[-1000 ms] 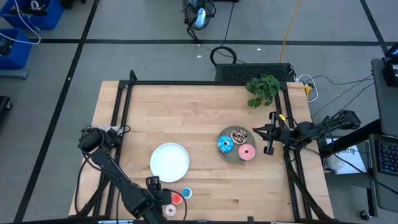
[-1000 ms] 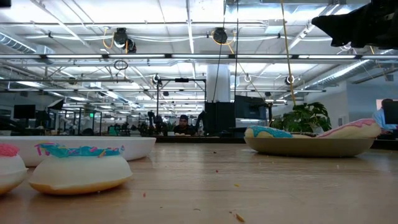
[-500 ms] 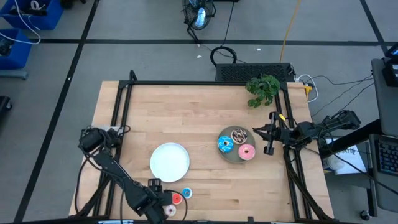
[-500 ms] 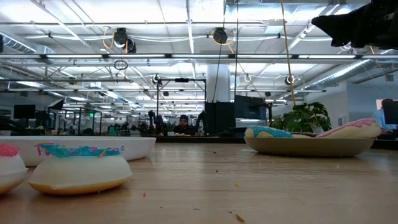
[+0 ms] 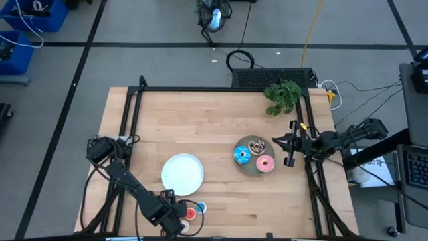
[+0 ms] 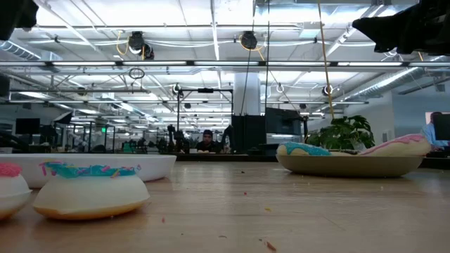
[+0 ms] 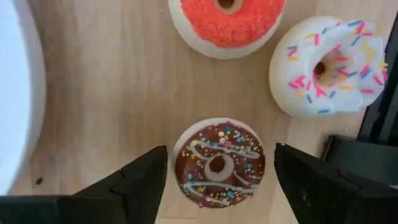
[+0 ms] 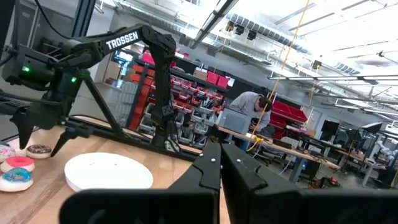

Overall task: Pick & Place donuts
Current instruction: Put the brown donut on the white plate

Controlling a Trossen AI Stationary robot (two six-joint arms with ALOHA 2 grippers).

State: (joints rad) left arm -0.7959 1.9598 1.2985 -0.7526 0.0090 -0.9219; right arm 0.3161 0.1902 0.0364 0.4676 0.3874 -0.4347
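grey plate (image 5: pixel 253 166), right of table centre: holds blue donut (image 5: pixel 242 156), pink donut (image 5: pixel 265 163) and sprinkled dark donut (image 5: pixel 257 144). three large rings look placed.

white plate (image 5: pixel 182 173), near table middle front: bare, nothing on it.

small donuts, front edge of table, beside white plate: red one (image 7: pixel 227 23), white sprinkled one (image 7: pixel 321 65), brown one (image 7: pixel 219 165) all lie flat on the wood, close together but apart. a small blue one (image 5: pixel 201 208) sits just beside the red. none of the four is on a plate yet.

left gripper (image 7: pixel 219 180): low over the brown donut, fingers spread wide to either side of it, not touching it. judged step: about to close on the brown ring.

right gripper (image 8: pixel 221 171): parked at the table's right edge, clear of the grey plate, fingers pressed together, carrying nothing.

judged progress: roughly under half; four small rings left to move, probably to the white plate.
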